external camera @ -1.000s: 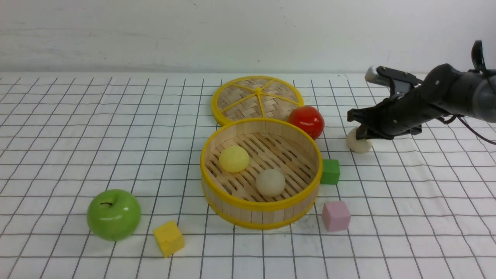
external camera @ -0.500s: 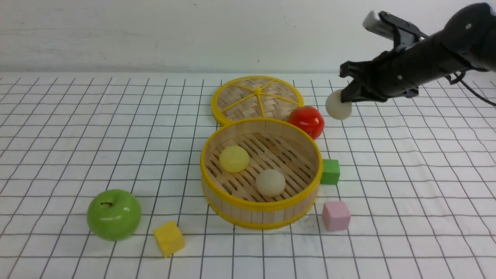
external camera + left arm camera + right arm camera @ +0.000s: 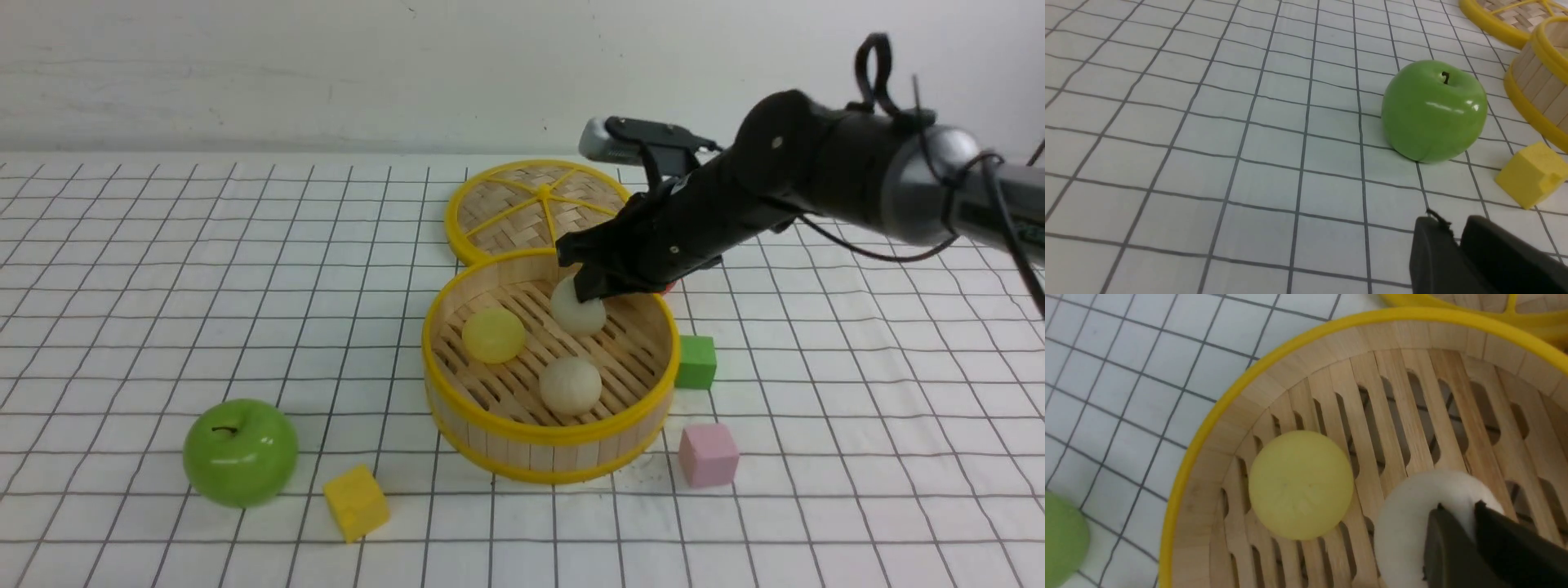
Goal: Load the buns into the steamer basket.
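The steamer basket (image 3: 547, 433) (image 3: 1208, 424) stands mid-table. On its slatted floor lie a pale yellow bun (image 3: 493, 335) (image 3: 1300, 484) and a beige bun (image 3: 570, 384). My right gripper (image 3: 584, 290) (image 3: 1457, 508) reaches in over the far rim, its jaws close together and pinching a third, cream bun (image 3: 575, 314) (image 3: 1404, 522) just inside the basket's far side. Whether that bun touches the floor I cannot tell. The left gripper (image 3: 1453, 222) hovers low over the cloth near the green apple, fingers nearly together with nothing between them; the front view does not show it.
A green apple (image 3: 239, 452) (image 3: 1433, 110) and a yellow cube (image 3: 355, 502) (image 3: 1531, 173) sit front left. Green cube (image 3: 695, 361) and pink cube (image 3: 708, 455) lie right of the basket. The woven lid (image 3: 506, 204) lies behind it. The red tomato is almost hidden behind my right arm.
The right gripper lifted the cream bun off the cloth at the right, carried it left past the tomato and lowered it into the basket's far side. Nothing else moved.
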